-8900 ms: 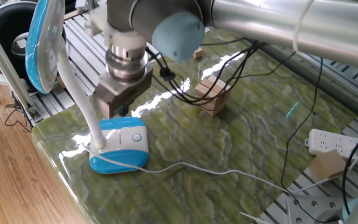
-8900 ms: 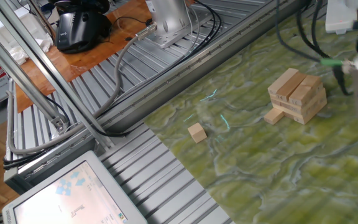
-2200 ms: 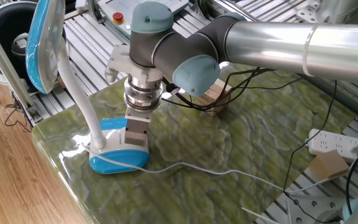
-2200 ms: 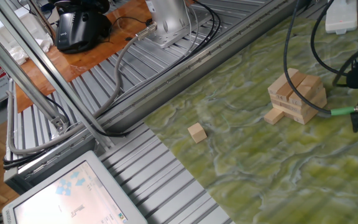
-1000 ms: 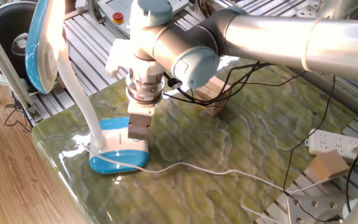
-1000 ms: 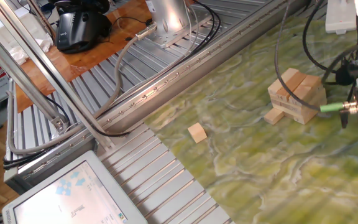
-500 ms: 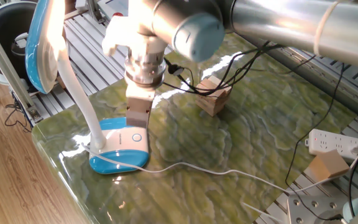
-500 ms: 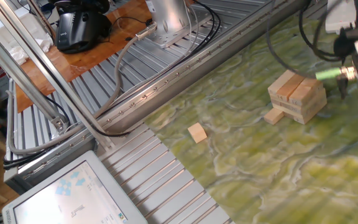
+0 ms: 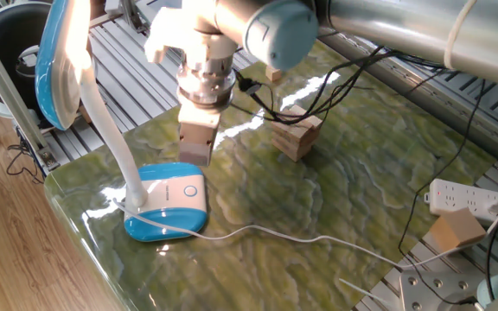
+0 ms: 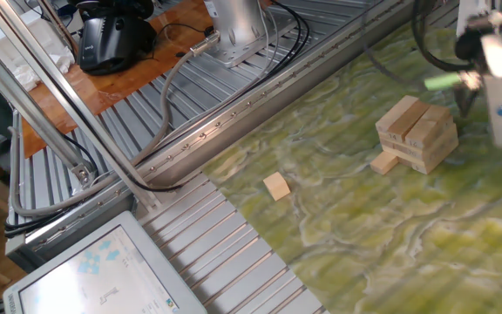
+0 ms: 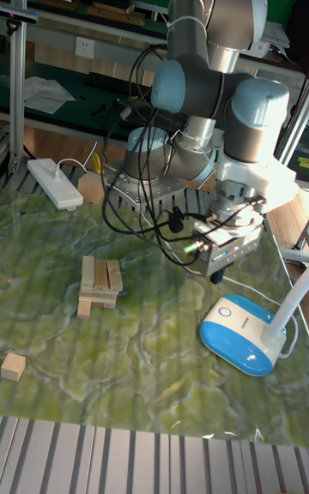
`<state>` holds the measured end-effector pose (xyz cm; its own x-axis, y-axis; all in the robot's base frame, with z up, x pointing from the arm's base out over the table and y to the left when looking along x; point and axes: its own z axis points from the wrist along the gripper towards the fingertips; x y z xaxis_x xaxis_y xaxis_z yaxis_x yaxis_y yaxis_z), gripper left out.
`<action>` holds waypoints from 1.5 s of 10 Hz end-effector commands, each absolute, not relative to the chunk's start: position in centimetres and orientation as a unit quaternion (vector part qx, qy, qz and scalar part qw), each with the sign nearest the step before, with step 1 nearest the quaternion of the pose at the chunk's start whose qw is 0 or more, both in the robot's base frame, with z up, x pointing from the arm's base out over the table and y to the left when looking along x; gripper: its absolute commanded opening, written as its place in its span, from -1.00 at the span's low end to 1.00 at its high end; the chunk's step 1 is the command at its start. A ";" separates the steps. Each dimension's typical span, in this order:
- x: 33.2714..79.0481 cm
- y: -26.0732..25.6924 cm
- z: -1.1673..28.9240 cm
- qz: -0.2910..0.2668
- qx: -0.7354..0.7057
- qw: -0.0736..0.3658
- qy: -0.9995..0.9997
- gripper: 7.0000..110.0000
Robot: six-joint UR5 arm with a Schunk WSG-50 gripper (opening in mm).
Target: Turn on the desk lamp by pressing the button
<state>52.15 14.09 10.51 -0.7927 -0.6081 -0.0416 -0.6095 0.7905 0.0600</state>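
Desk lamp: stood at the counter corner, blue-and-white base flat, white gooseneck rising to a large oval head.
Button: set in the base's white top panel, exposed, nothing touching it.
Gripper: held above the base, clear of it; whether the fingers are apart or together cannot be told.
Handling: the plastic base is judged light and smooth on a glossy counter, so sliding or tipping under a slanted push is likely; the gooseneck is judged flexible.
Contact point: no grasp is called for; a straight downward press on the button's centre is advised.
Cord: trailed loose across the counter.
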 end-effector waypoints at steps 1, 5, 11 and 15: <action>50.6 8.7 13.6 -0.013 -0.235 -0.026 0.972 -1.00; 51.8 7.3 16.2 0.016 -0.194 0.044 0.980 -1.00; 52.1 7.3 16.3 0.005 -0.182 0.044 0.982 -1.00; 52.3 7.0 16.2 -0.004 -0.182 0.044 0.982 -1.00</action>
